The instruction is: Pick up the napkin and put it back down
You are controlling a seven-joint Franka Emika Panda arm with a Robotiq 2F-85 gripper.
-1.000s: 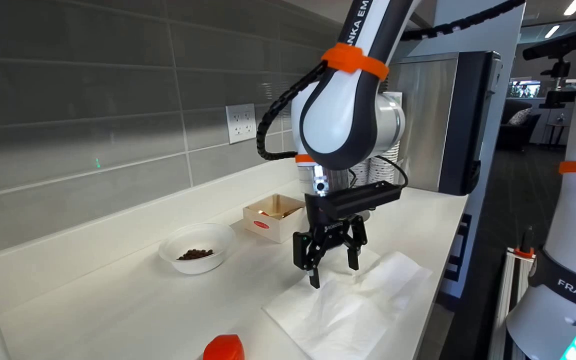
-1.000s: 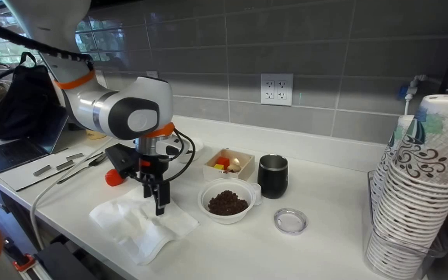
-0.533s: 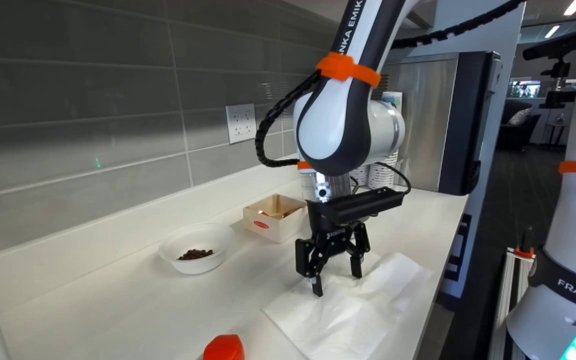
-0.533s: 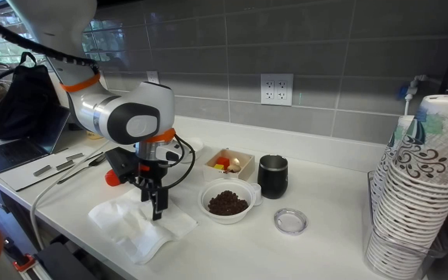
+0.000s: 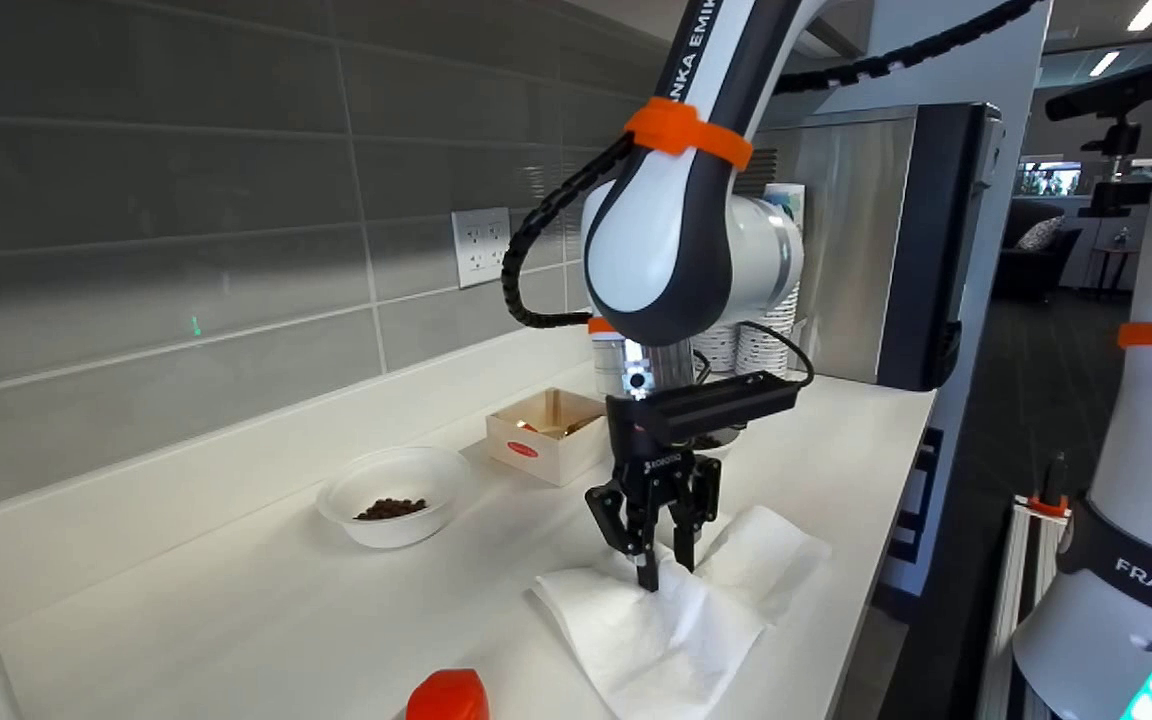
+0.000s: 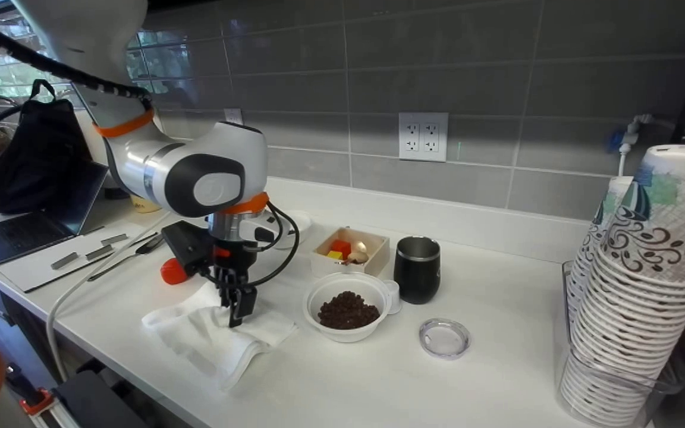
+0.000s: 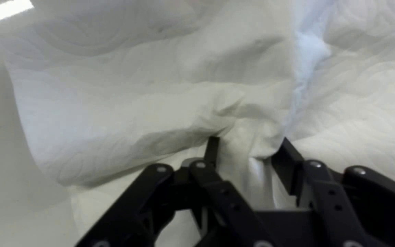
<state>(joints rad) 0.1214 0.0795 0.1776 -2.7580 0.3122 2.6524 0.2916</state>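
In an exterior view, one gripper point(image 5: 666, 574) points down into one napkin point(image 5: 651, 650) on the counter point(image 5: 286, 620), likely for a pinch from above. In an exterior view, one box point(image 6: 326, 266), one black cup point(image 6: 417, 273), one clear lid point(image 6: 445, 339), all off the napkin, shouldn't pin it. Wrist view: two fingers point(image 7: 213, 149) part-way apart, napkin bunched between, probably gathered for grip; can't tell if clamped.

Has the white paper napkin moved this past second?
Yes: in an exterior view, the napkin has bunched, its right corner drawn left, away from the outer edge of the white countertop.
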